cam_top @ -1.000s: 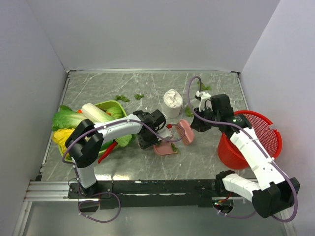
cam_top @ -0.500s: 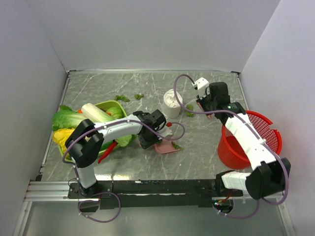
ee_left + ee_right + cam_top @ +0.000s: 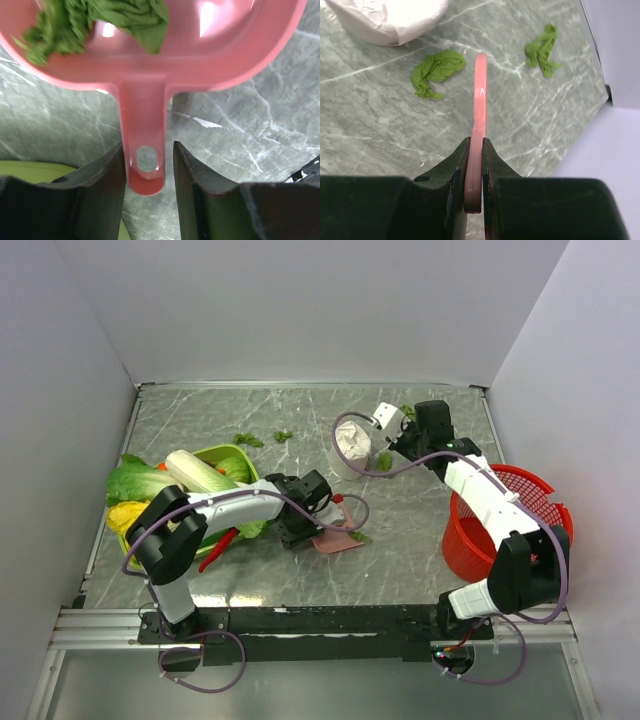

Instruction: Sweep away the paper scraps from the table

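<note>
A pink dustpan (image 3: pixel 338 541) lies on the table (image 3: pixel 200 410) near the middle, with green paper scraps (image 3: pixel 135 20) inside it. Its handle (image 3: pixel 145 115) sits between the fingers of my left gripper (image 3: pixel 148 150). The left finger touches it and the right finger stands off with a gap, so the gripper is open. My right gripper (image 3: pixel 476 145) is shut on a flat pink sweeper (image 3: pixel 480 100), seen edge-on above the far right of the table. Loose paper scraps (image 3: pixel 437 70) (image 3: pixel 543 50) lie on either side of the sweeper. More scraps (image 3: pixel 248 440) (image 3: pixel 283 435) lie at the back left.
A white crumpled lump (image 3: pixel 350 443) stands just left of the right gripper. A red mesh basket (image 3: pixel 510 525) stands at the right edge. A green tray (image 3: pixel 232 451) with lettuces and other vegetables fills the left side, beside the left arm.
The right arm carried the pink sweeper from beside the dustpan to the far right of the table. The left jaws widened off the dustpan handle.
</note>
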Motion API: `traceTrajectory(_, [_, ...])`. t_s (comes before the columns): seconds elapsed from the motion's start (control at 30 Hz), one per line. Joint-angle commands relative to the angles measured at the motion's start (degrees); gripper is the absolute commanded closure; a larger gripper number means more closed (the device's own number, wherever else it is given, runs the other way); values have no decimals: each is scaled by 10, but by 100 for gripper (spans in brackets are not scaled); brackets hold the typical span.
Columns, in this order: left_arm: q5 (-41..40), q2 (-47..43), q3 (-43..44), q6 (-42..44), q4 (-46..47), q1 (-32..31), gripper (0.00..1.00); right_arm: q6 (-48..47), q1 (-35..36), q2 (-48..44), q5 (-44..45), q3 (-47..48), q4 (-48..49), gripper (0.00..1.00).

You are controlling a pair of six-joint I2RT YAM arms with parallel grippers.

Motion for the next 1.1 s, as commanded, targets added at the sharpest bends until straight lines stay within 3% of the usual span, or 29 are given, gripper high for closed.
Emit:
traceTrajectory(0.0, [-8,-32,-13,1,21,0,54,-58,9,5,-33,-3,5,100])
traceTrajectory(0.27, [12,-44,-22,1,21,9,53,-75,37,-44,-82,-64,-62,100])
traceTrajectory(0.37, [20,-52,-29,4,19,10,57,-75,58,-66,-88,-77,-96,100])
traceTrajectory(0.5, [25,-56,-24,4,12,10,76,-18,83,-108,-140,-46,-214,100])
traceTrajectory(0.6, [29,-59,-19,4,5,10,93,62,83,-143,-174,-8,-243,100])
traceTrajectory(0.67, [32,-61,-19,2,1,10,98,82,79,-150,-173,14,-260,100])
traceTrajectory(0.93, [36,-60,-10,2,-12,10,99,195,59,-127,-85,34,-198,100])
traceTrajectory(1.07, [37,-51,-7,0,-9,10,97,312,60,-115,-51,6,-149,100])
